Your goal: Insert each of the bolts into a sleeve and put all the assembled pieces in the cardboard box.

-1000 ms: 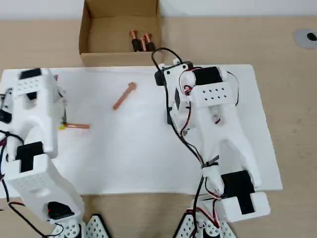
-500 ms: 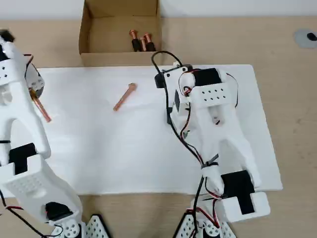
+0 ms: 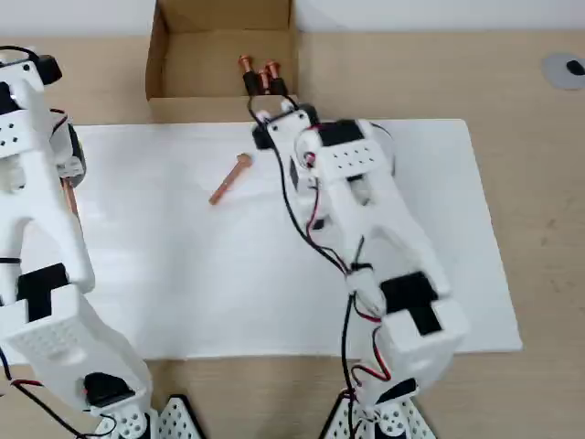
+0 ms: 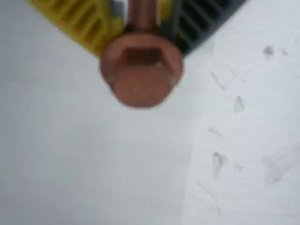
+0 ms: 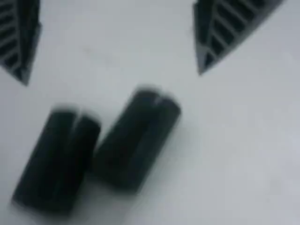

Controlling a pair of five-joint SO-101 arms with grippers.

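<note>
The wooden table (image 3: 539, 183) carries a white sheet (image 3: 228, 293) that serves as the work surface. Against the table's far edge sits the open cardboard box (image 3: 160, 55). Its position close behind the sheet looks meant to keep each drop-off short.

The right arm (image 3: 366, 210) stretches across the middle of the sheet toward the far edge. The right jaws hang apart over two black sleeves (image 5: 136, 138), which lie flat on the sheet and touch side by side. The wide gap suits closing on one of them, though neither is gripped yet.

The left arm (image 3: 37, 229) stands over the sheet's left edge. The left jaws are clamped on the shank of a held bolt (image 4: 140, 70), leaving its hexagonal head free. I judge this bolt is waiting for a sleeve to be brought to it.

Some assembled pieces (image 3: 260, 78) already lie together in the box's right half, their copper ends pointing away from the arms. A loose bolt (image 3: 228, 179) rests slantwise on the sheet between the two arms, near the far edge, so at least two pairings remain.
</note>
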